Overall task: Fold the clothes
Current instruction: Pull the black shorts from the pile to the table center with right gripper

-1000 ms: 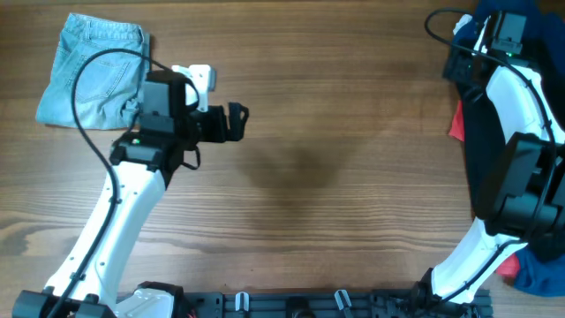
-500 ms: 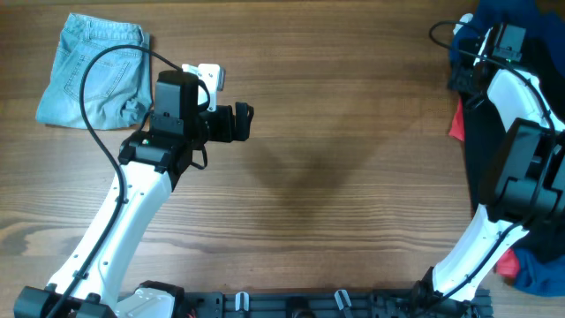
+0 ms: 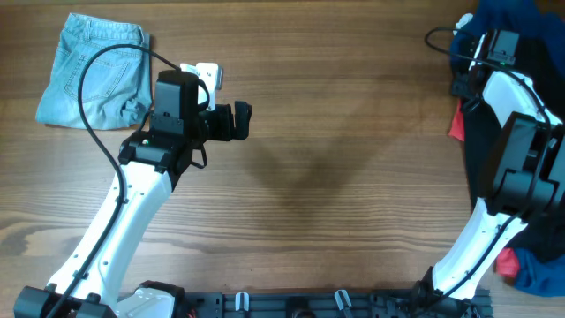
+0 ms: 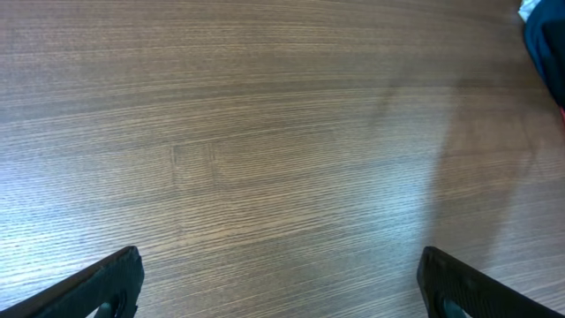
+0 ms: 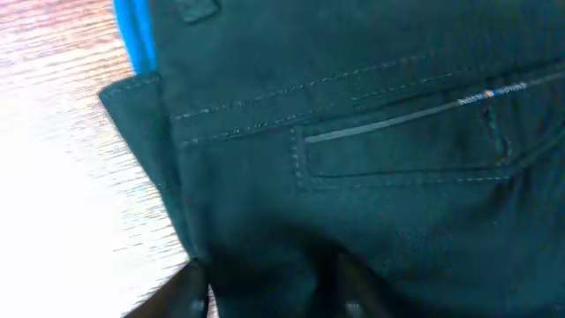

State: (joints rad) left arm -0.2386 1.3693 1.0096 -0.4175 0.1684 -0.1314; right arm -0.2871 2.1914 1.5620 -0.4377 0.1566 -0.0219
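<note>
**Right pincer** (image 5: 269, 291): positioned low over the black shorts (image 5: 371, 115). The right wrist view shows the finger ends at the 6 o'clock edge of the frame, with dark cloth filling the gap between them. Whether they are pinching the cloth or only resting against it cannot be determined. A stitched seam and a welt pocket are visible directly ahead of the pincer. A blue cloth (image 5: 137, 35) lies at 11 o'clock, beside the hem.

**Left pincer** (image 4: 282, 287): spread wide and holding nothing. It hangs over bare worktop (image 3: 353, 177), left of centre.

**Location of the items:** the black shorts lie in a heap at the 3 o'clock edge of the worktop, together with a red cloth (image 3: 456, 124). The denim shorts (image 3: 93, 71) lie well apart at 10 o'clock.

**Progress:** the denim shorts form a compact bundle and appear to be finished. The black shorts are bunched and not laid out. By this assessment, three steps remain: draw them onto open worktop, flatten them, and fold them.
</note>
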